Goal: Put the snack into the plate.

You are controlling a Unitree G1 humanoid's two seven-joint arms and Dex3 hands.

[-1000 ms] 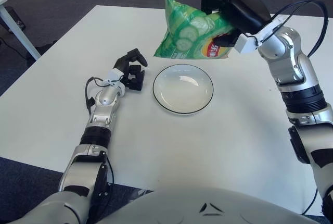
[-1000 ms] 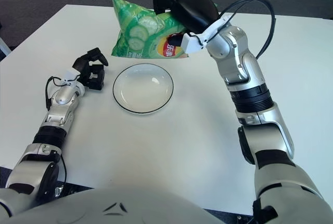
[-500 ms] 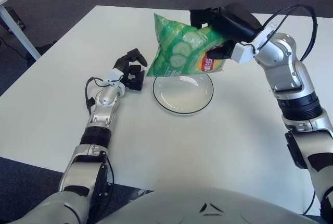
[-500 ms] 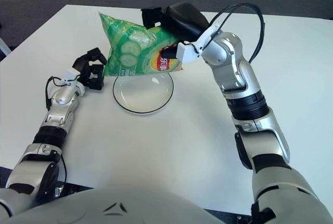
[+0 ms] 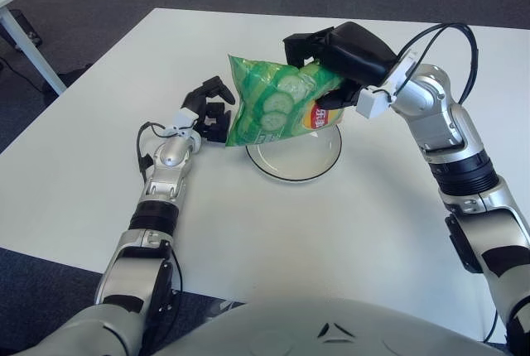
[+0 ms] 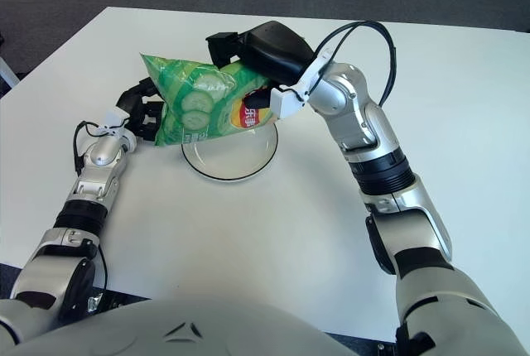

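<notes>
Right hand [image 5: 331, 54] fingers clamped on snack bag's [image 5: 273, 109] top edge; bag hangs over plate [image 5: 294, 160], long axis running left past plate's rim; I'd lower straight down; left hand [image 5: 207, 112] just left of plate, fingers curled, idle.

The only print in view is on the green snack bag [image 5: 277, 110], which shows cucumber slices. A red and yellow brand logo [image 5: 319, 117] sits on the bag's right part, close to the right hand [image 5: 335, 54] that holds it. White characters run across the red patch, but they are too small to read. Nothing else carries text.
</notes>
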